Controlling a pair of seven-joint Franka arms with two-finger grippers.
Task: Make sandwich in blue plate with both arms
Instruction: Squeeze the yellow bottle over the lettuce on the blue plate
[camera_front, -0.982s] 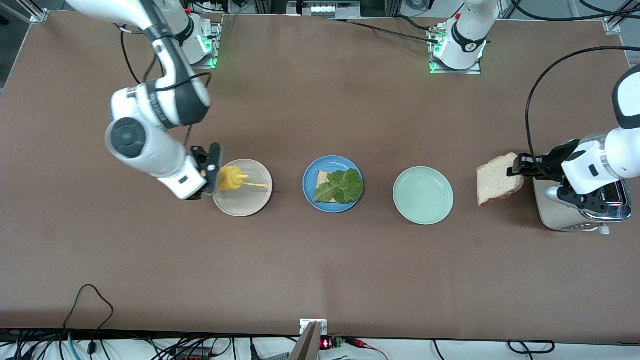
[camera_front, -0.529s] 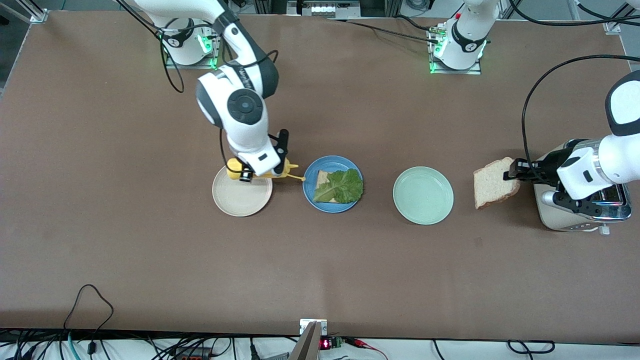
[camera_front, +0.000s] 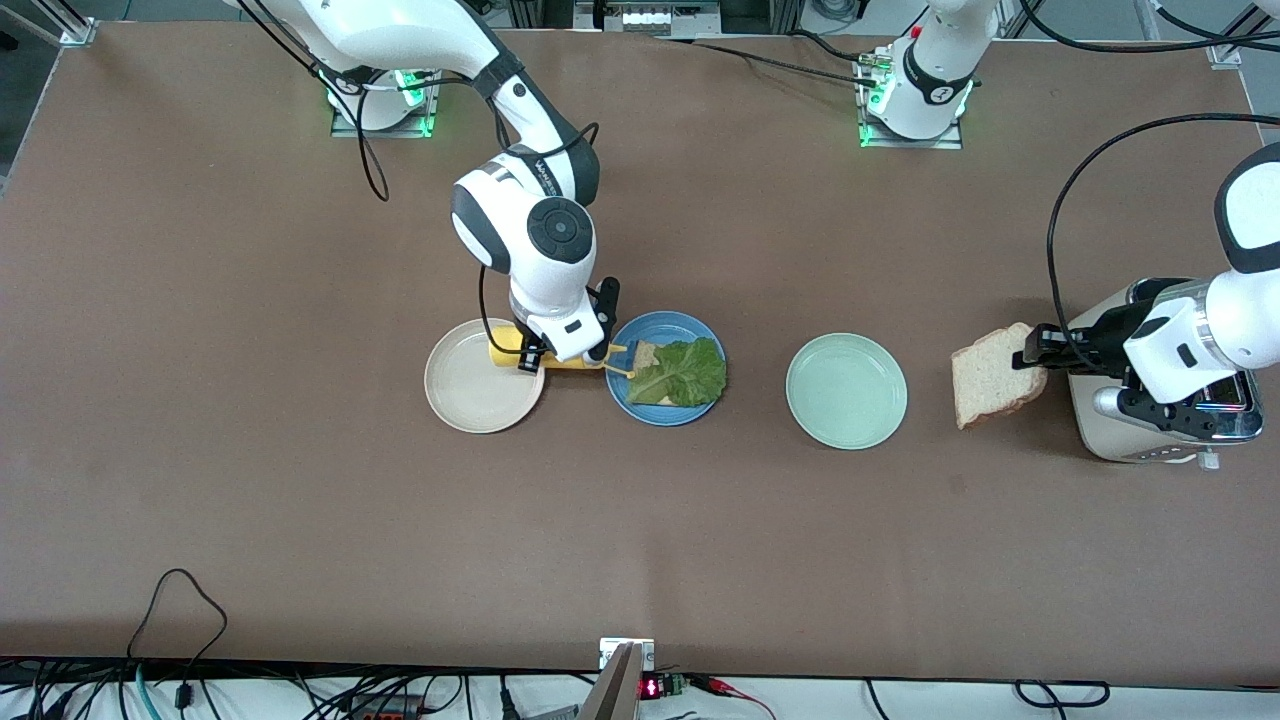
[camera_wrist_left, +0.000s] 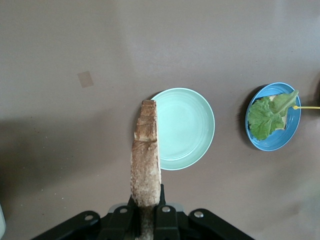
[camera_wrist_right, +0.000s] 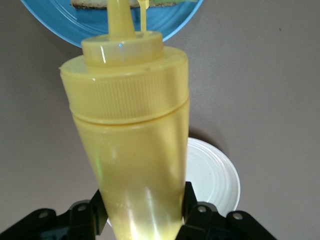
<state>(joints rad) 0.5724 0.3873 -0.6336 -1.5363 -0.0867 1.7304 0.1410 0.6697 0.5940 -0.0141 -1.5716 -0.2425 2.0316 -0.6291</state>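
Observation:
The blue plate (camera_front: 620, 345) sits mid-table and holds a bread slice (camera_front: 644, 354) under a green lettuce leaf (camera_front: 682, 373); it also shows in the left wrist view (camera_wrist_left: 292, 135). My right gripper (camera_front: 562, 352) is shut on a yellow squeeze bottle (camera_wrist_right: 132, 135), held on its side with the thin nozzle (camera_front: 618, 367) over the blue plate's rim. My left gripper (camera_front: 1038, 347) is shut on a second bread slice (camera_front: 988, 376), held on edge (camera_wrist_left: 146, 160) in the air beside the toaster (camera_front: 1165, 425).
A cream-white plate (camera_front: 470, 385) lies under the bottle toward the right arm's end. A pale mint-green plate (camera_front: 846, 391) lies between the blue plate and the held slice. The silver toaster stands at the left arm's end.
My right arm has carried the yellow bottle from over the cream-white plate to the blue plate's rim. My left gripper with the bread slice has barely shifted.

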